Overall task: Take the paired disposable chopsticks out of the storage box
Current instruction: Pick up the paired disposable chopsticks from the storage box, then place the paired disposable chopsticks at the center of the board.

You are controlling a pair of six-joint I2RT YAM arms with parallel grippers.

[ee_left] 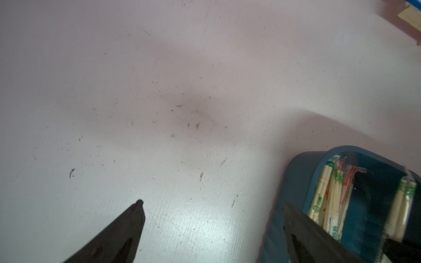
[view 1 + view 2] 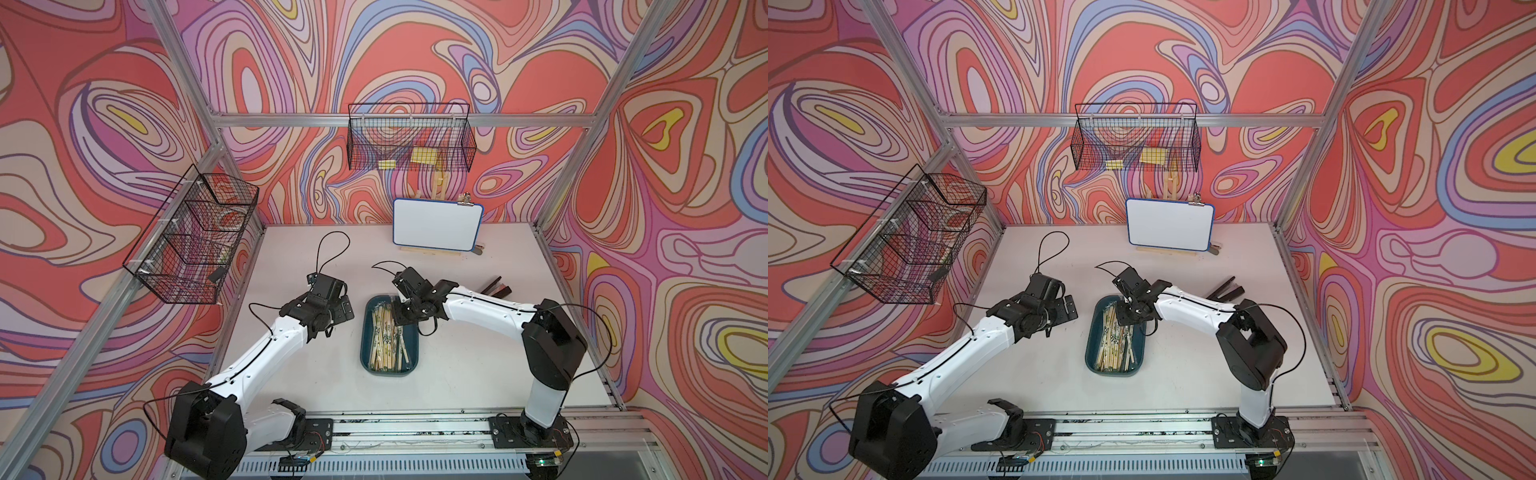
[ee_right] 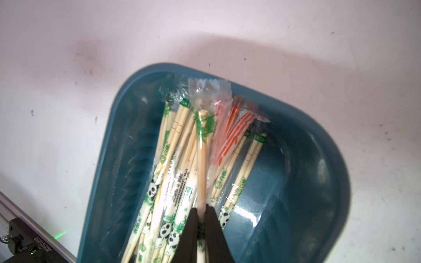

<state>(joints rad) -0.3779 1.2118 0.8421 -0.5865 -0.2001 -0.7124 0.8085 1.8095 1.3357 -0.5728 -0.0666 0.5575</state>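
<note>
- Looking down from my end of the table (image 2: 457, 374), I see the box (image 2: 410, 353) at its centre, long side running 6 to 12 o'clock.
- The chopsticks (image 2: 388, 336) lie inside it in a loose heap, mostly lengthwise, in clear sleeves with green, orange and panda prints.
- My right gripper (image 3: 201, 208) hangs over the box's 12 o'clock end. Its fingers are nipped tight on one green-marked pair (image 3: 202, 145), which crosses over the rest of the heap within the box's outline.
- My left gripper (image 1: 213, 203) sits at the box's 10 o'clock, over bare table just beside the box, fingers spread wide and empty.
- A black tool (image 2: 496, 286) lies at the box's 2 o'clock, behind my right arm.
- Farther off, between 12 and 1 o'clock, a whiteboard (image 2: 436, 224) leans at the table's back edge.
- Beyond that, a wire basket (image 2: 411, 137) hangs on the back wall at 12 o'clock, and a second basket (image 2: 195, 237) on the left wall at 10 o'clock.
</note>
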